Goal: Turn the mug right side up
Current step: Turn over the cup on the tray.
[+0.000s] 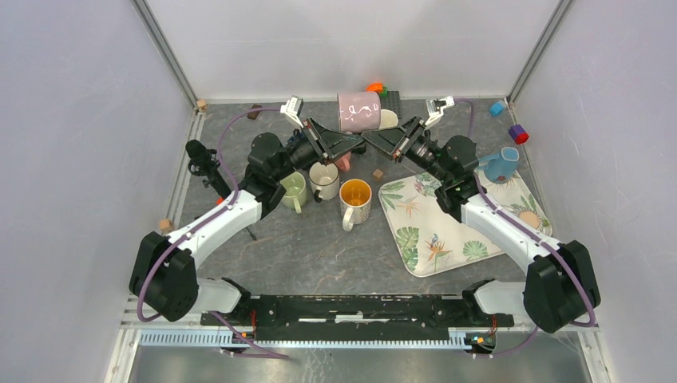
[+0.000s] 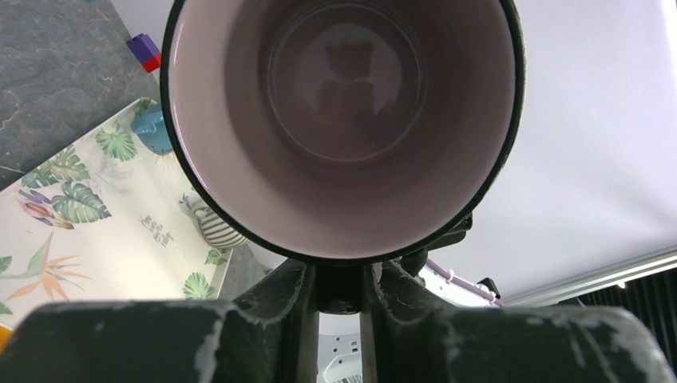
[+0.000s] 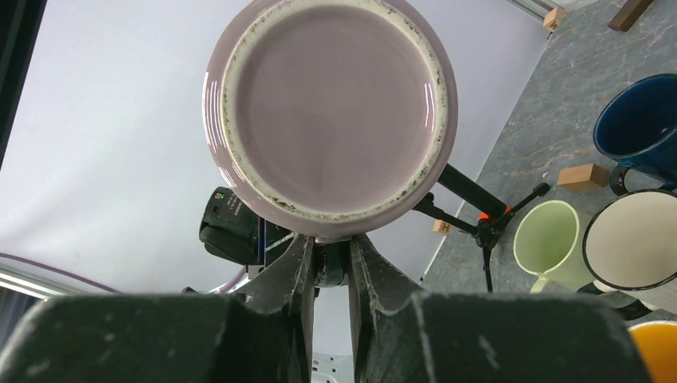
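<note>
Pink mug [image 1: 358, 111] on its side

A robotics laboratory test cell is shown: a grey stone-patterned tabletop [image 1: 319, 247] is enclosed by plain white panel walls [image 1: 80, 120] set in bare aluminium frame posts [image 1: 168, 52]. Two black-and-white robot arms [image 1: 223, 219] are bolted to a long black mounting rail [image 1: 359, 307] at its near edge. A small black camera on a tripod [image 1: 203, 163] is stood at the table's left side, and practice props are scattered about: a leaf-printed rectangular tray [image 1: 431, 239], a pale mug with an orange inside [image 1: 355, 195], small wooden cubes [image 1: 165, 225] and bright plastic toy blocks [image 1: 519, 134].
</note>
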`<action>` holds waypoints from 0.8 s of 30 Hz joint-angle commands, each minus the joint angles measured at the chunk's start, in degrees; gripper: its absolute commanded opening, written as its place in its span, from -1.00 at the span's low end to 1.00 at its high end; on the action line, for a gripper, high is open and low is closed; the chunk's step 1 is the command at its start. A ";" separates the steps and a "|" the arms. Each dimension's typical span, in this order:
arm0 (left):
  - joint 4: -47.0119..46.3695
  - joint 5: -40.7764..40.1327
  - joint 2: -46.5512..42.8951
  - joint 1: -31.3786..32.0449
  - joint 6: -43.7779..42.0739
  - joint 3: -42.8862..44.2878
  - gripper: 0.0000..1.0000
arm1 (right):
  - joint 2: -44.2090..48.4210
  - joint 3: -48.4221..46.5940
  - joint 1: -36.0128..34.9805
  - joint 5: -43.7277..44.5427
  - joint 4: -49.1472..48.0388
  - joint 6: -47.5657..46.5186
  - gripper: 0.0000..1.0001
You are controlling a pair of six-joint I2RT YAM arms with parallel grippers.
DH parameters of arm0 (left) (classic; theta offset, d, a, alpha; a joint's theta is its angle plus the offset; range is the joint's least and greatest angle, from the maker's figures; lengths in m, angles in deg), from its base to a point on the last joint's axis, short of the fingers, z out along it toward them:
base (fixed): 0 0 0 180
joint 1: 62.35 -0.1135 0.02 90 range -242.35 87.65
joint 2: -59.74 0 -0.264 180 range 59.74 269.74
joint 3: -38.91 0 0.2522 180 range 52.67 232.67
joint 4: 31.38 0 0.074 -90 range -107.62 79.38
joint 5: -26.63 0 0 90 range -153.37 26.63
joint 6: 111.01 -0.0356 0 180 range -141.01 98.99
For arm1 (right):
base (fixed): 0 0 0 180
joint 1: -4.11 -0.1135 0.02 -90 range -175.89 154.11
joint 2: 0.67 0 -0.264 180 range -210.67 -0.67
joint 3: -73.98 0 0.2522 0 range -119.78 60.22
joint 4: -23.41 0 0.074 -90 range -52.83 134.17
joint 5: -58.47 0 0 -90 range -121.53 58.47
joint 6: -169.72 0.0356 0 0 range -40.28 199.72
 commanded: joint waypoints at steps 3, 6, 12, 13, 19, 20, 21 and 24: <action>0.40 0.01 -1.69 0.20 -1.36 1.76 -0.96 | 2.47 -0.58 -1.34 -0.62 -3.25 -4.71 -1.00; 3.60 -0.72 -3.01 0.24 -4.10 2.33 -0.96 | 2.81 -0.58 -1.49 -0.12 -1.43 -6.66 -0.96; 8.06 -1.50 -4.96 0.20 -8.54 3.78 -0.95 | 3.82 -0.92 -1.82 1.73 2.81 -11.15 -0.37; 8.68 -1.73 -5.16 0.21 -9.12 3.96 -0.95 | 3.96 -1.01 -1.96 1.88 3.36 -11.65 -0.24; 13.58 -3.66 -6.82 0.22 -12.59 5.11 -0.95 | 4.53 -1.81 -2.32 3.27 7.72 -15.77 0.24; 14.68 -3.92 -7.15 0.24 -13.08 5.36 -0.96 | 4.64 -1.81 -2.35 3.32 8.31 -16.24 0.30; 15.64 -4.21 -7.36 0.23 -13.73 5.67 -0.95 | 4.72 -1.81 -2.35 3.41 8.81 -16.66 0.35; 20.26 -5.52 -8.97 0.21 -16.47 6.64 -0.96 | 5.06 -2.02 -2.41 4.21 12.18 -19.14 0.53</action>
